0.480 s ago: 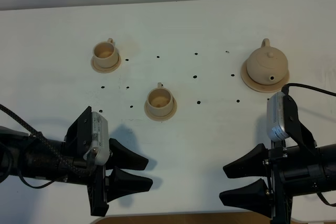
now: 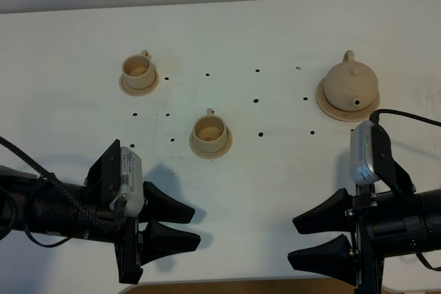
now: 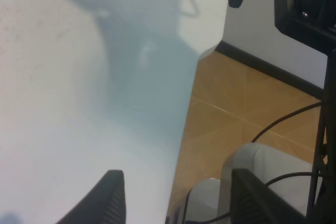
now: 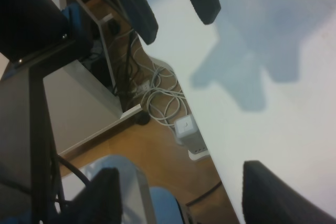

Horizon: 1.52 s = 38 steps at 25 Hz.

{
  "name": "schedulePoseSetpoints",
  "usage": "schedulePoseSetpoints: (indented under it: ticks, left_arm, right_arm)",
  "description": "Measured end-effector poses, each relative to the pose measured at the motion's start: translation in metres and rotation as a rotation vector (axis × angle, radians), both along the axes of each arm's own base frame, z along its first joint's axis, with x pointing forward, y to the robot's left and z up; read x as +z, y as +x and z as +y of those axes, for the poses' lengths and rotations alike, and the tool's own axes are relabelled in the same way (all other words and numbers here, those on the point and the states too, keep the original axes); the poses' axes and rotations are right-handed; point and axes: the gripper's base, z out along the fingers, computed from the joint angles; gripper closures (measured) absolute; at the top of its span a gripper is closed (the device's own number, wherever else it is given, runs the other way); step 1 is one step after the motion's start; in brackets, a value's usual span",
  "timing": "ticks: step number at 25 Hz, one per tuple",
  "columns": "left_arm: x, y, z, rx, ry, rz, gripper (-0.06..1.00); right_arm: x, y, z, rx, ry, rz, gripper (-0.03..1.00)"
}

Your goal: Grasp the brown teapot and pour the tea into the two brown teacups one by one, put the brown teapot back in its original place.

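**Exterior high view.** We are looking down on a white table (image 2: 262, 25). The brown teapot (image 2: 350, 84) is sitting with its lid on, on the wide saucer (image 2: 324, 106) at the upper right of the frame. The first brown teacup (image 2: 138, 68) is standing on a small saucer at the upper left, and the second brown teacup (image 2: 209, 131) on another near the centre. The left gripper (image 2: 195, 226) at the lower left and the right gripper (image 2: 293, 242) at the lower right are pointing toward each other, well apart from the crockery. Each has its jaws about half open and nothing between them.

**Left wrist view.** We are seeing two dark fingers (image 3: 111, 198) standing apart over the table edge and holding nothing, with a wooden floor (image 3: 236, 119) beyond.

**Right wrist view.** The fingers are likewise apart and empty. Cables (image 4: 157, 95) are lying on the floor beside the table.
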Motion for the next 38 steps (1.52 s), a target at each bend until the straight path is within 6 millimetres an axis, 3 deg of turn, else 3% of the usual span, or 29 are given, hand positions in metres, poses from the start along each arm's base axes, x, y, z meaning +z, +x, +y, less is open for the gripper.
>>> schedulePoseSetpoints:
  ticks: [6, 11, 15, 18, 24, 33, 38]
  left_arm:
    - [0.012, 0.001, 0.000, 0.045, -0.027, -0.051, 0.46]
    - [0.050, 0.000, 0.006, 0.214, -0.060, -0.139, 0.46]
    - [0.082, -0.001, 0.021, 0.490, -0.058, -0.127, 0.46]
    - [0.104, -0.010, 0.030, 0.627, -0.078, -0.111, 0.46]
    - [0.135, -0.041, 0.045, 0.730, -0.006, -0.055, 0.46]
    - [0.131, -0.082, 0.094, 1.041, 0.433, 0.067, 0.46]
    - [0.132, -0.097, 0.103, 1.077, 0.471, 0.035, 0.46]
  right_arm:
    - [0.000, 0.000, 0.000, -0.002, -0.002, 0.000, 0.45]
    - [-0.002, 0.005, -0.003, -0.060, -0.032, -0.001, 0.45]
    - [-0.003, 0.009, -0.004, -0.129, -0.036, 0.005, 0.45]
    - [-0.003, 0.012, -0.005, -0.161, -0.031, 0.008, 0.45]
    - [-0.003, 0.014, -0.006, -0.199, -0.038, 0.011, 0.45]
    - [-0.002, 0.017, -0.006, -0.233, -0.018, 0.015, 0.45]
    - [0.000, 0.019, -0.006, -0.242, -0.009, 0.009, 0.45]
